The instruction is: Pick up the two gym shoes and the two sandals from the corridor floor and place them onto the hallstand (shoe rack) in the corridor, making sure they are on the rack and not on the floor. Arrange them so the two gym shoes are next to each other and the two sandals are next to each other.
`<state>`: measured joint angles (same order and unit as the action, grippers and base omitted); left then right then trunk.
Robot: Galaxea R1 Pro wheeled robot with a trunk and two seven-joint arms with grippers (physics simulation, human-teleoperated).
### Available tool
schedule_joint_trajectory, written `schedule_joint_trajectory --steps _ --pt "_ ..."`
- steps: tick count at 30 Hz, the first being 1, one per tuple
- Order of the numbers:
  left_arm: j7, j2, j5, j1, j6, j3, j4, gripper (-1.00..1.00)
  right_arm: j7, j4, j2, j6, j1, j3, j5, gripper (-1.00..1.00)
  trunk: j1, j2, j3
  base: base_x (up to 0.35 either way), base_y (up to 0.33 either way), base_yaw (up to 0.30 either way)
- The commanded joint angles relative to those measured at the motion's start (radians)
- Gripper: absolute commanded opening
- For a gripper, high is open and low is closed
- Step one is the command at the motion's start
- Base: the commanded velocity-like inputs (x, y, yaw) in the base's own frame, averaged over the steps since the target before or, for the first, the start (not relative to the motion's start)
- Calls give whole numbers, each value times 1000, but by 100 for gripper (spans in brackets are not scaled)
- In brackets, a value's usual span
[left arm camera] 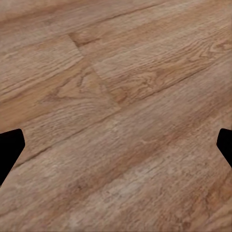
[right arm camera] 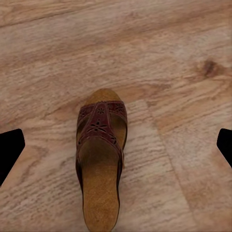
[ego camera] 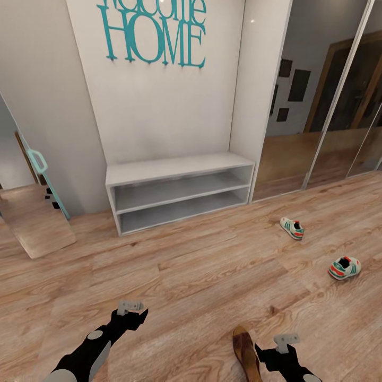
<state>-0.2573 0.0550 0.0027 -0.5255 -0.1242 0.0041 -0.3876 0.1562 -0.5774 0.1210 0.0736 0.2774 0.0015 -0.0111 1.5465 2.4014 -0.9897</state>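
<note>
Two off-white gym shoes with green stripes lie apart on the wood floor (ego camera: 201,276) at the right: one farther off (ego camera: 292,228), one nearer (ego camera: 344,267). One brown sandal (ego camera: 246,353) lies near the bottom, just left of my right gripper (ego camera: 281,347). The right wrist view looks down on this sandal (right arm camera: 100,159), between the widely spread black fingertips (right arm camera: 10,152); the gripper is open above it. My left gripper (ego camera: 130,313) hangs open over bare planks (left arm camera: 116,96). The second sandal is out of view.
The grey two-slot hallstand (ego camera: 178,168) with a plain tall back bearing teal "HOME" letters (ego camera: 156,37) stands straight ahead against the wall. Mirrored sliding doors (ego camera: 329,106) line the right. A leaning mirror panel (ego camera: 32,212) is at the left.
</note>
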Motion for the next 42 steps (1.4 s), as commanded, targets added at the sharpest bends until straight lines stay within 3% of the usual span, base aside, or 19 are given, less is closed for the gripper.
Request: schedule_joint_trajectory --steps 1,14,42 --pt "-3 0 0 -1 -3 1 1 100 3 1 0 3 0 0 -1 100 4 8 -4 0 0 0" --pt "-2 1 0 -1 -3 1 0 100 3 1 0 3 0 0 -1 100 54 99 -52 0 0 0" --pt "-3 2 0 -1 -6 -2 0 100 2 1 1 3 0 0 -1 100 66 105 -202 0 0 0"
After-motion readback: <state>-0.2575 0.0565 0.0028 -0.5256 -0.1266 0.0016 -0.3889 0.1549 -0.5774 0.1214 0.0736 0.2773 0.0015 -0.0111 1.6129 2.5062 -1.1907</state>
